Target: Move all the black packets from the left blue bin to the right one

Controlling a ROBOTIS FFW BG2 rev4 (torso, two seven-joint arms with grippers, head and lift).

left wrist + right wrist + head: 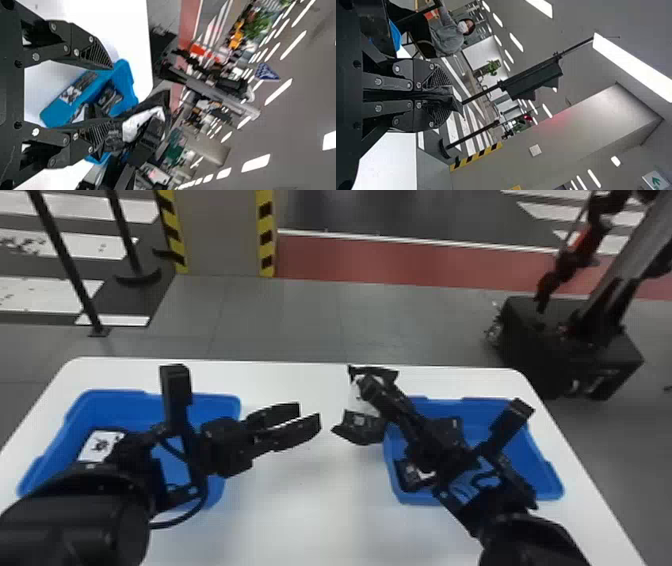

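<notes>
1. My right fingers (424, 75): pressed together on a black packet (362, 429), pale face partly showing. Packet's up just beside the right blue bin (550, 482), on its left side, outside the rim.
2. My left fingers (295, 433): spread, nothing pinched, above the table (300, 510), further left of the right bin.
3. Packets in bin (109, 99): already a few inside the right bin.
4. Left blue bin (120, 405): well apart from the right bin, on its left. White-faced packet (100, 445) inside; can't tell how many more under my left arm.
5. Step, my call: carry-to-drop. Next: swing right fingers in over the right bin, clear the rim, let go. Then remaining left-bin packet.
</notes>
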